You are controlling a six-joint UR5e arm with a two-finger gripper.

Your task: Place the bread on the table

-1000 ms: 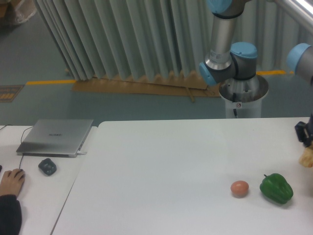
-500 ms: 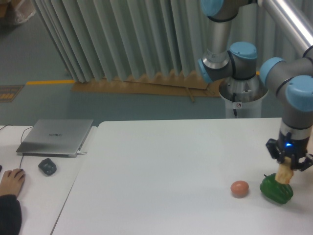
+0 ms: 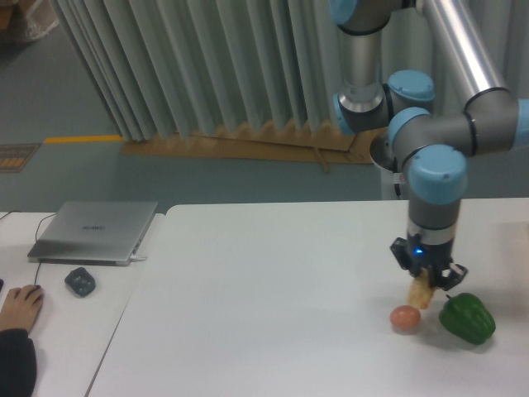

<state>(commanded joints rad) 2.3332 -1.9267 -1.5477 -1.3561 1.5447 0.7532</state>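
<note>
Since the earlier frame I have swung my arm in from the right edge toward the middle of the table: my pincer (image 3: 427, 279), which was over the green bell pepper half a second ago, now hangs well above the gap between the egg and the pepper, nearer the egg. The egg and pepper have not shifted.

Starting from the left: a person's hand (image 3: 20, 306) rests at the edge of the small white desk (image 3: 58, 347), with a dark sleeve below it. Near it lies a dark mouse (image 3: 80, 281), and behind that a closed grey laptop (image 3: 95, 231). The desk sits right against the left side of the large white table (image 3: 273, 306).

Further right, on the table's near right part, lies the pinkish-brown egg (image 3: 405, 318). Well above and slightly right of it is the bread (image 3: 421, 291), a small orange-golden loaf, gripped at its upper end between my fingers and hanging downward. My pincer is closed narrow around it. The bread's lower end looks very near the egg, but I cannot tell whether it touches the egg; it does not touch the tabletop and is held well above the surface.

Right of the bread, lower down, the green bell pepper (image 3: 468, 318) sits on the table. My arm rises behind it with its blue-capped joints.
</note>
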